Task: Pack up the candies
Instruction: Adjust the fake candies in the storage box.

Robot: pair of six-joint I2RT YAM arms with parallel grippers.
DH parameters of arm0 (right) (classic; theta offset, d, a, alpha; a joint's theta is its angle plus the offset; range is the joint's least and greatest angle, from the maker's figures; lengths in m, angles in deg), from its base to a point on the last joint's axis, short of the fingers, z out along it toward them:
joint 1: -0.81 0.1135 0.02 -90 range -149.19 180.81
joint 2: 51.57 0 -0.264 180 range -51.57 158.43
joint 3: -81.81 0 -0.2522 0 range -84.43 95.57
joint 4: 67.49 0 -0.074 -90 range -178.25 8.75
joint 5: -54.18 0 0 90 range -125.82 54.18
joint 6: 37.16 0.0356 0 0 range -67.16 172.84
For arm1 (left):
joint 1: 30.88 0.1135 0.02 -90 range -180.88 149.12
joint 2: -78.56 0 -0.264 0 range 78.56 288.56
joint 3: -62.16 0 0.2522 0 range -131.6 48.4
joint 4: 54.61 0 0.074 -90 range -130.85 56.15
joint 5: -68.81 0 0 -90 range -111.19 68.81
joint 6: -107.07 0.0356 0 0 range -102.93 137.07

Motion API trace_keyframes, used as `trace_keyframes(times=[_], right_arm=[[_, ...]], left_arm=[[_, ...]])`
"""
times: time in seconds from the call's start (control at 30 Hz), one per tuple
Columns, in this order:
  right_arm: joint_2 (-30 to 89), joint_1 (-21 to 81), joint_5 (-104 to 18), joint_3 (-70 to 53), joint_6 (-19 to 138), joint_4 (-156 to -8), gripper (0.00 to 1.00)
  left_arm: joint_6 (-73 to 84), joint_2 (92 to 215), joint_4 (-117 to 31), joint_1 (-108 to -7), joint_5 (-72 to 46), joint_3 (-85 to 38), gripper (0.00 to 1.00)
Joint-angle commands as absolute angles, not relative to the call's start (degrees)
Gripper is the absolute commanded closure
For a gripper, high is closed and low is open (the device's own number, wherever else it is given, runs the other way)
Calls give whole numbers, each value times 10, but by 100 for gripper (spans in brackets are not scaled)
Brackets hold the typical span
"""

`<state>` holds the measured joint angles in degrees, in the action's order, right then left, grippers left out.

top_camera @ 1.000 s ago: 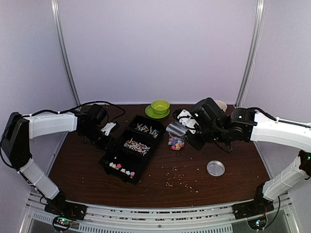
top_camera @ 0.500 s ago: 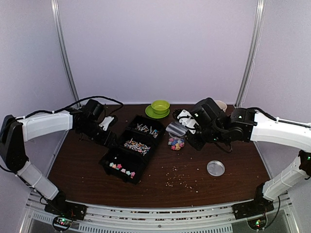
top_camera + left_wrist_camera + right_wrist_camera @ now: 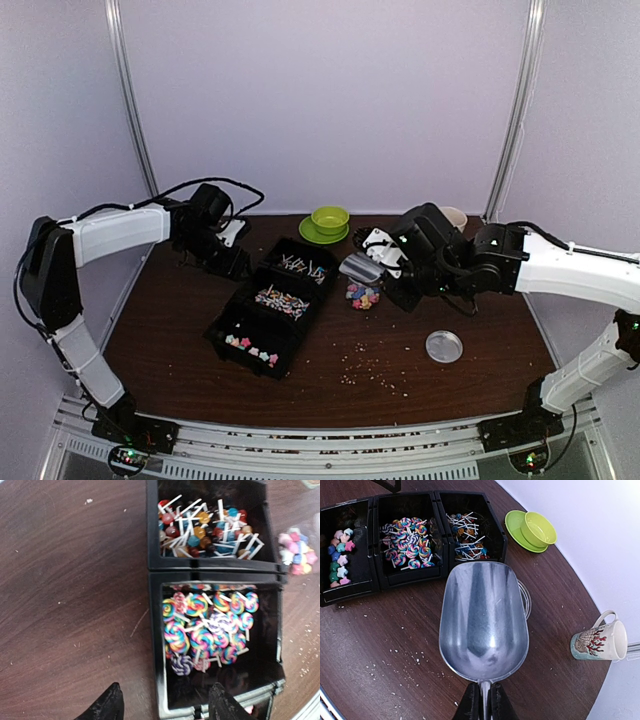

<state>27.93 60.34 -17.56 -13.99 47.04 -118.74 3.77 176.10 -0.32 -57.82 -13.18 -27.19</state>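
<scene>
Pastel candies (image 3: 362, 295) fill a small clear jar on the table right of the black bins; they also show at the right edge of the left wrist view (image 3: 297, 550). More pastel candies (image 3: 250, 348) lie in the nearest bin compartment, which the right wrist view shows too (image 3: 340, 555). My right gripper (image 3: 483, 702) is shut on the handle of an empty metal scoop (image 3: 482, 620), held just above the jar (image 3: 362, 268). My left gripper (image 3: 165, 710) is open and empty, above the left wall of the middle bin (image 3: 232, 262).
The black three-compartment bin (image 3: 228, 322) also holds swirl lollipops (image 3: 207, 625) and small stick lollipops (image 3: 205, 527). A green bowl (image 3: 330, 218) on a green plate stands at the back. A mug (image 3: 600, 641) is at the back right. A round lid (image 3: 444, 347) and pale crumbs lie on the table.
My left arm has swung toward the back of the table, its gripper moving a little back beside the bins. The right arm and scoop have not moved.
</scene>
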Motion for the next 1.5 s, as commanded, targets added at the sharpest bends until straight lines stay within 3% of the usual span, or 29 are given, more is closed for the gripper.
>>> trace_keyframes(times=[0.0, 0.57, 1.27, 1.47], right_arm=[[270, 609, -159, -142, 471, -1181, 100], [275, 610, -161, -141, 470, -1181, 100], [275, 618, -162, -146, 473, -1184, 100], [275, 620, -159, -147, 474, -1185, 100]], left_arm=[[29, 1802, 16, -577, -157, -313, 43], [45, 1876, 20, -604, -254, -313, 55], [49, 1912, 16, -608, -257, -314, 61], [48, 1914, 13, -608, -252, -313, 68]])
